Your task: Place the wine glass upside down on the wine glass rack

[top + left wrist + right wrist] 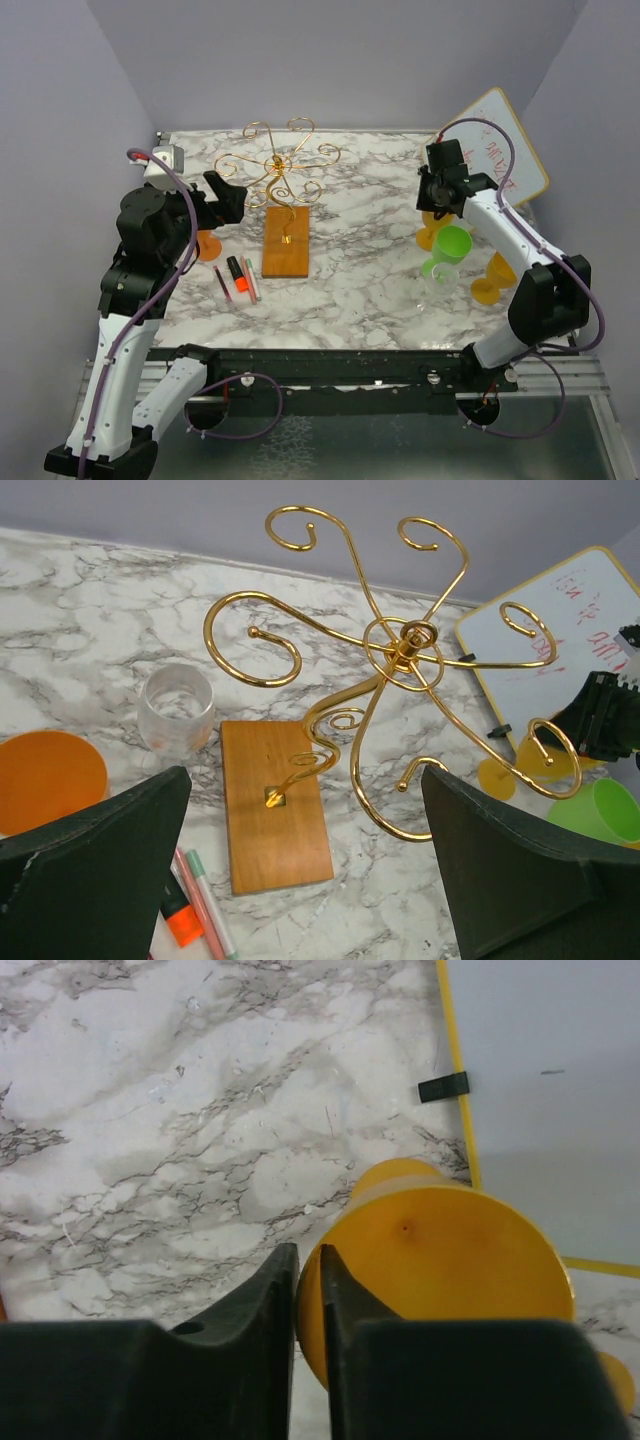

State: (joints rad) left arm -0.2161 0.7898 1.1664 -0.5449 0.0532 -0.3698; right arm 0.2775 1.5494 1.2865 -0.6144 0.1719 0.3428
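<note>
The right claw (308,1262) is pinched nearly shut on just the thin edge of the orange wine glass (440,1260), beside the whiteboard (500,140) and well apart from the rack (405,645) — so shallow a bite may slip or let the glass swing when lifted. The left claw (232,193) gapes empty.

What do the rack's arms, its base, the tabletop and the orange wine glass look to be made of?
The rack arms look like polished gold-toned metal wire, with bright glints along the curls. The base looks like wood: orange-brown, faint grain, satin finish. The tabletop is marble-patterned, grey veins on white; stone or print, cannot tell. The wine glass is probably plastic: orange, dull sheen, small centre dot.
</note>
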